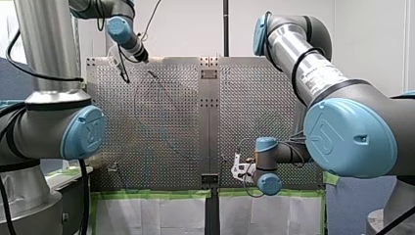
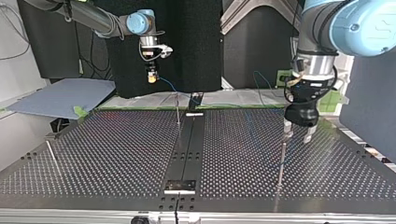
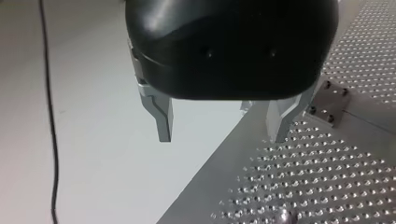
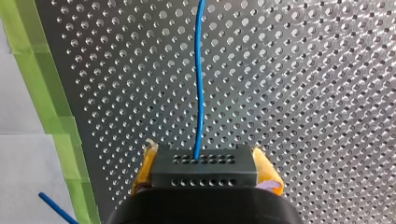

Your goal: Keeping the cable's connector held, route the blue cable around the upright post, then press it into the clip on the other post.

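While my right gripper (image 4: 205, 158) pinches the connector (image 4: 203, 173) between its fingers, blue cable (image 4: 201, 93) trailing off at its twelve o'clock, my left gripper (image 3: 224, 128) hangs with fingers spread, empty, so unguided slack could slip past the post (image 2: 281, 163).

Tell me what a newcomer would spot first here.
The bright blue cable runs from the black connector, clamped between the yellow pads of my right gripper, out over the perforated table. At the top view's right, my left gripper hangs open and empty by a thin upright post.
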{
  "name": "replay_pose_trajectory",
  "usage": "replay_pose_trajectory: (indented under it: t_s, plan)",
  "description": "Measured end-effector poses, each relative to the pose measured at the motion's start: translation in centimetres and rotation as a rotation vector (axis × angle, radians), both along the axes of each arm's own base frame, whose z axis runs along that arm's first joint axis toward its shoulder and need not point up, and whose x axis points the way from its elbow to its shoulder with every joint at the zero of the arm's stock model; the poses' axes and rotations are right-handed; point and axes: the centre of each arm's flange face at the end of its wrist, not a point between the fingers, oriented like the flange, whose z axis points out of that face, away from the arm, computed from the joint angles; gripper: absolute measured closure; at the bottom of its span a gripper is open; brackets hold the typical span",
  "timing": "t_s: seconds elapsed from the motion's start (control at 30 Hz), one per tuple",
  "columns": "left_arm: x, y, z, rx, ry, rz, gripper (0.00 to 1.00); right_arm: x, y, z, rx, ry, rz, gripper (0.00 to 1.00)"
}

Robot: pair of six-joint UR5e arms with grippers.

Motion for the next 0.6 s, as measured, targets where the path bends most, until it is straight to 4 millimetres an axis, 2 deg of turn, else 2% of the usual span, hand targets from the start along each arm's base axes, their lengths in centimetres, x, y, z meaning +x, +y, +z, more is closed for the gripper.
replay_pose_trajectory:
  t_s: [0.33,0.6]
  plan:
    - [1.1,-1.4,1.0,0.096,0.058,-0.009,0.0,0.0,-0.1,0.0,0.002,-0.002,0.0,1.0]
    - [1.4,-1.4,1.9,0.176,0.1,0.033,0.0,0.1,-0.2,0.1,0.001,-0.003,0.002,1.0]
